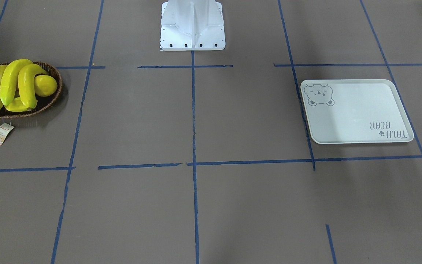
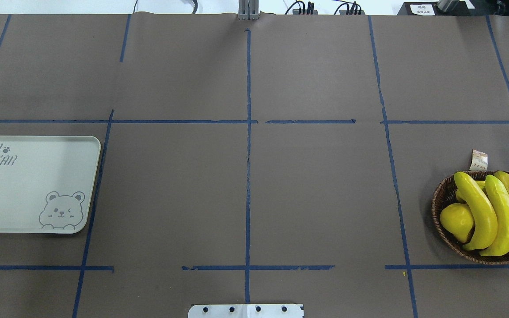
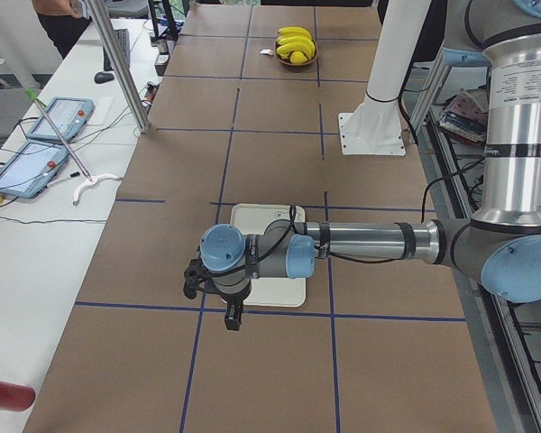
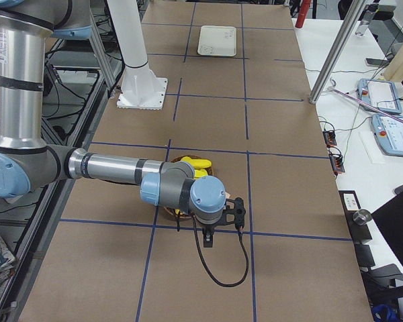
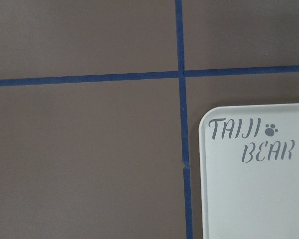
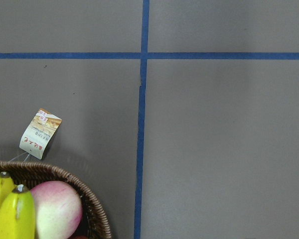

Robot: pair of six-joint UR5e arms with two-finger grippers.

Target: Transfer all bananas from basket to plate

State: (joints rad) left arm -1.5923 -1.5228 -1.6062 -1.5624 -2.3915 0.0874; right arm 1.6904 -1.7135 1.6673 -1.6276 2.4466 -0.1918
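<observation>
Nearest, in the right side view, my right gripper (image 4: 208, 238) hangs above the table just beside the basket (image 2: 438, 201). I cannot tell whether it is open or closed. In the basket all four bananas (image 2: 486, 216) lie side by side on top, with a lemon (image 2: 457, 220) against the outermost one and a pink fruit (image 6: 57, 209) beneath. I judge the banana next to the lemon is the best first pick: centre over it, grip across its middle, and lift straight up so its glossy neighbours do not roll. Farthest from the basket, at the table's other end, lies the plate (image 2: 24, 185), no banana on it yet, with my left gripper (image 3: 233, 317) above its edge, its state also unclear
</observation>
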